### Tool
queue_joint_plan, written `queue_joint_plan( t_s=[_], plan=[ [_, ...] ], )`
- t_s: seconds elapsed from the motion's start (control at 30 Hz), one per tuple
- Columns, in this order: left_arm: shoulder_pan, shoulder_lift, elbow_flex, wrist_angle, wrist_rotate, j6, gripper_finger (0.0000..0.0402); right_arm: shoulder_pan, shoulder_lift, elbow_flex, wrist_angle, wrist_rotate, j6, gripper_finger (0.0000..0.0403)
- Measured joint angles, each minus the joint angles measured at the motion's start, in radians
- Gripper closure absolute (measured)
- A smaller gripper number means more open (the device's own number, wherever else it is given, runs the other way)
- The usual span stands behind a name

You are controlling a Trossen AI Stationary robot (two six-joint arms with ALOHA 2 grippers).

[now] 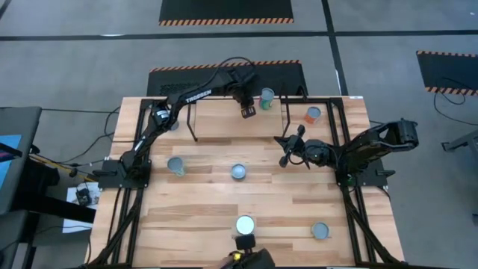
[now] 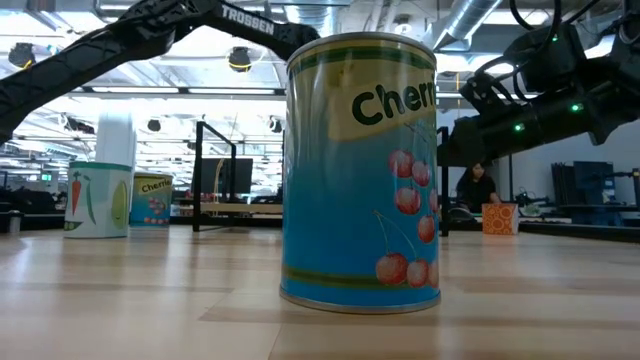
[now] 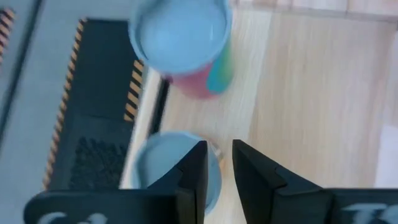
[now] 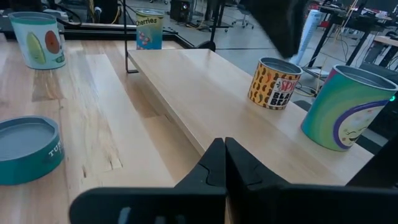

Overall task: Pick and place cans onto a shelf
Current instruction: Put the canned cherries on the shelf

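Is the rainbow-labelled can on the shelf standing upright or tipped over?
Upright. The right wrist view shows the rainbow-labelled can standing on its base on the shelf, round top facing up, beside the upright orange can.

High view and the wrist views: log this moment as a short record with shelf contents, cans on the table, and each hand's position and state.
shelf: light-wood plank on black legs, at the table's far edge
cans on shelf: two, a rainbow-label can and an orange-label can
cans on table: six visible in the high view, among them a cherries can close to the low camera
left hand: over the shelf beside the rainbow-label can, fingers parted, holding nothing
right hand: over the table just in front of the shelf, shut, empty
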Motion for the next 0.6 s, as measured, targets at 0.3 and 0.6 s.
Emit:
queue_joint_plan(
  t_s=[0.3,0.6],
  plan=[
    [-0.079,-0.117,-0.018,0.026,0.007,0.001,0.0396,0.002,0.0,-0.003,0.001,0.0,0.0,0.0394],
    [-0.132,-0.271,-0.258,0.213,0.001,-0.059,0.0401,0.002,0.0,-0.044,0.029,0.0,0.025,0.0394]
  ],
)
